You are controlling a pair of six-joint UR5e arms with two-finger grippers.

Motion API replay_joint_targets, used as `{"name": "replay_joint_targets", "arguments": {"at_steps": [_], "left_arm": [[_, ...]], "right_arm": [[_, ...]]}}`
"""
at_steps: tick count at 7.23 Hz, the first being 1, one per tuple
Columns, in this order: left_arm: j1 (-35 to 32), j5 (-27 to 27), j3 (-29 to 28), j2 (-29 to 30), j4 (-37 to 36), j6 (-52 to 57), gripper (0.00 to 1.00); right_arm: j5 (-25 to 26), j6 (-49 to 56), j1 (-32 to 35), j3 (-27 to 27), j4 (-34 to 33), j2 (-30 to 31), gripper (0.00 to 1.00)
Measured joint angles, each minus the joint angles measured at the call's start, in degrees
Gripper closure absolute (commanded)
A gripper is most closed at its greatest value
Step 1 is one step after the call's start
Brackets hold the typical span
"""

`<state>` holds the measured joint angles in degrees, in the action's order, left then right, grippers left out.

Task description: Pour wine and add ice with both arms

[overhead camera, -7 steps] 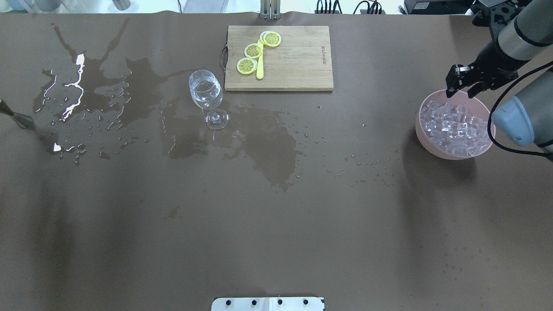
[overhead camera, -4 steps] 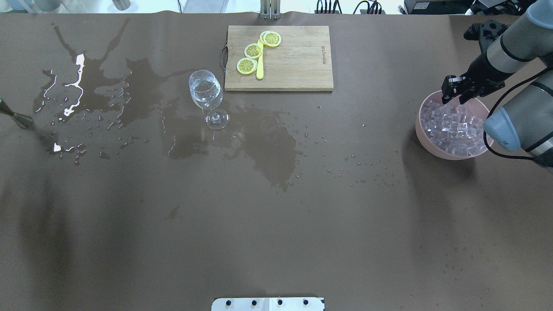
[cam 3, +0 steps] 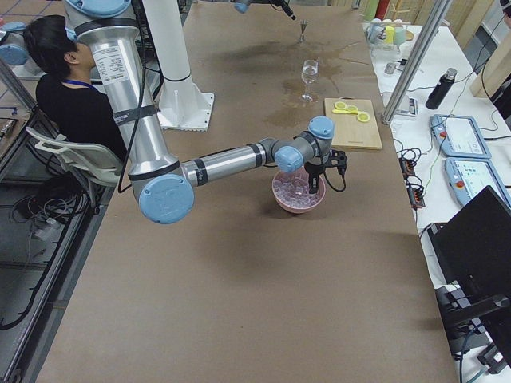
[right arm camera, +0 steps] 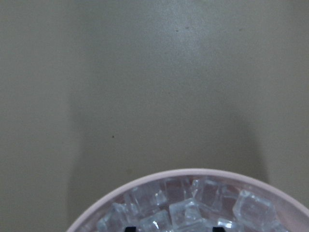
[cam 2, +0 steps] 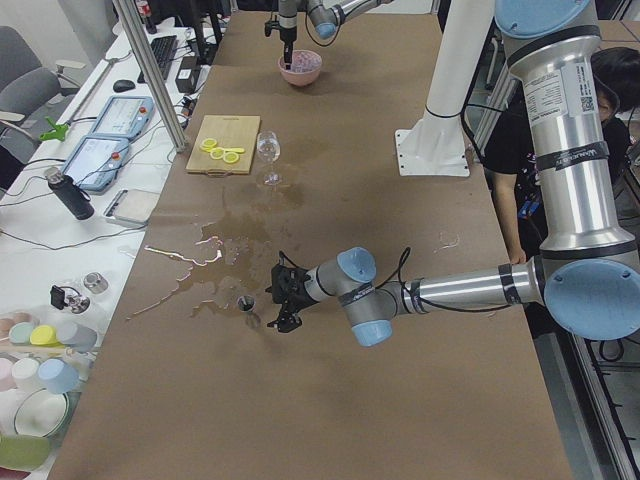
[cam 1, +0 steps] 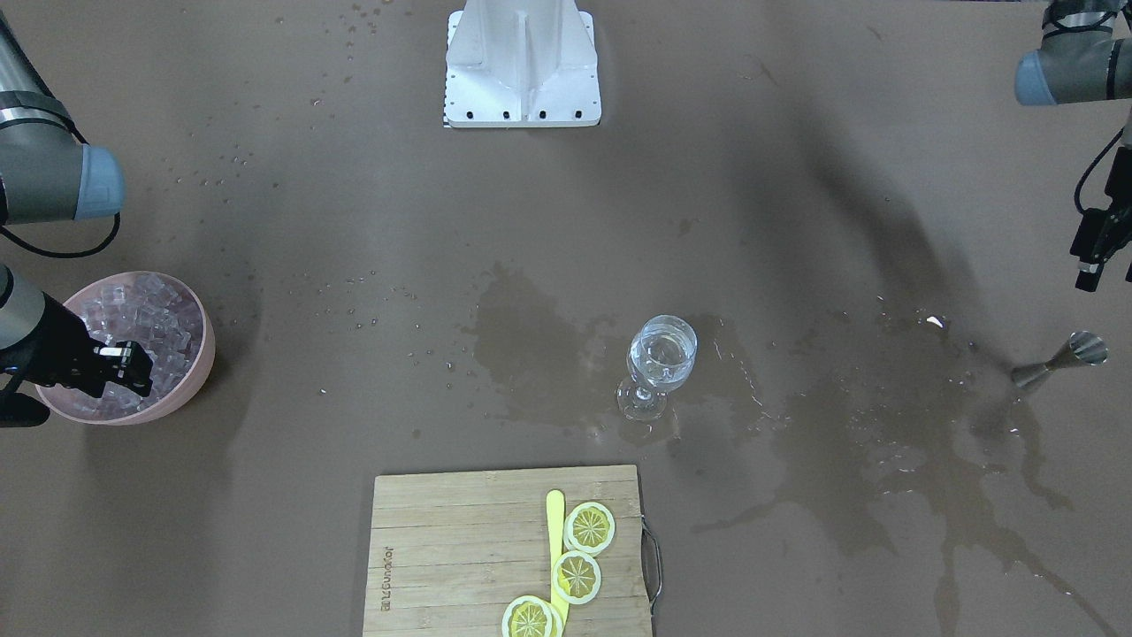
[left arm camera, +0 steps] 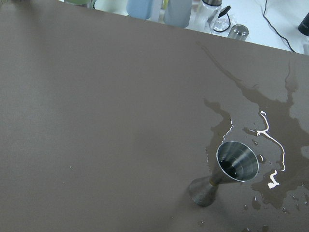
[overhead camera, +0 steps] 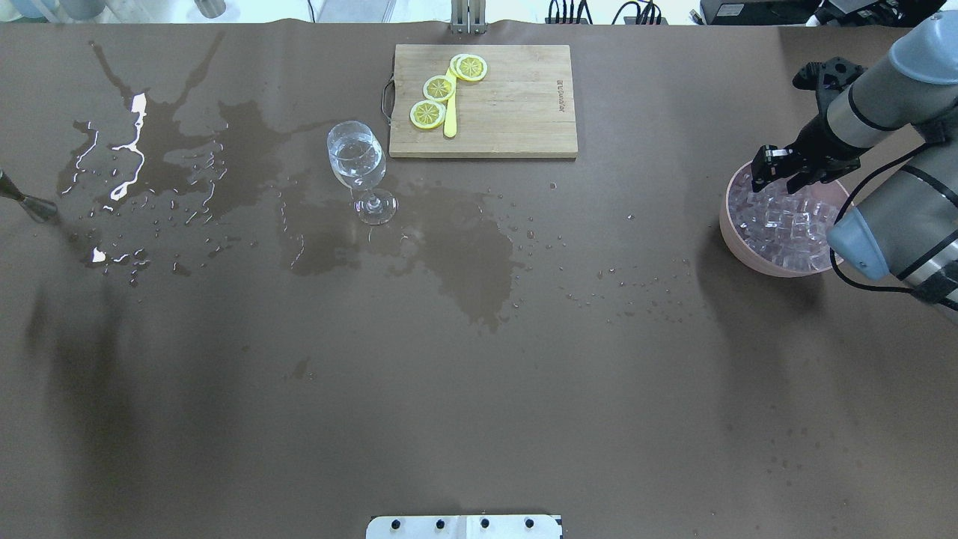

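My right gripper [overhead camera: 775,178] is open, its fingertips low over the ice [overhead camera: 786,224] at the far side of the pink bowl [overhead camera: 730,224]. In the right wrist view the two black fingertips [right arm camera: 129,228] stand apart just above the clear cubes [right arm camera: 193,208]. The wine glass [overhead camera: 358,161] stands upright at centre left with clear wine in it. A steel jigger [overhead camera: 30,203] stands upright at the far left. My left gripper [cam 1: 1092,257] hangs wide open above the table, on the near side of the jigger [cam 1: 1061,358].
A wooden cutting board [overhead camera: 509,105] with lemon slices [overhead camera: 438,87] and a yellow knife lies behind the glass. Wet spill patches [overhead camera: 464,247] cover the brown table around the glass and the jigger. The white mount [cam 1: 522,62] is at the robot's edge.
My right gripper has moved down and toward the table's middle, from above the bowl's far rim to just over the ice. Glass and jigger have not moved.
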<state>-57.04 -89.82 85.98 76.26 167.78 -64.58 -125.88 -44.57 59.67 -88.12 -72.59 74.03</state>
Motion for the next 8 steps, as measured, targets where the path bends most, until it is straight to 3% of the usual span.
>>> {"name": "replay_joint_targets", "arguments": {"at_steps": [4, 8], "left_arm": [[4.26, 7.56, -4.91, 2.41, 2.71, 1.90, 0.04], [7.82, 13.90, -9.04, 3.67, 5.12, 2.30, 0.04]], "right_arm": [[-0.06, -4.73, -2.01, -4.52, 3.48, 5.73, 0.39], [0.60, -8.07, -4.87, -4.75, 5.66, 6.06, 0.39]]}}
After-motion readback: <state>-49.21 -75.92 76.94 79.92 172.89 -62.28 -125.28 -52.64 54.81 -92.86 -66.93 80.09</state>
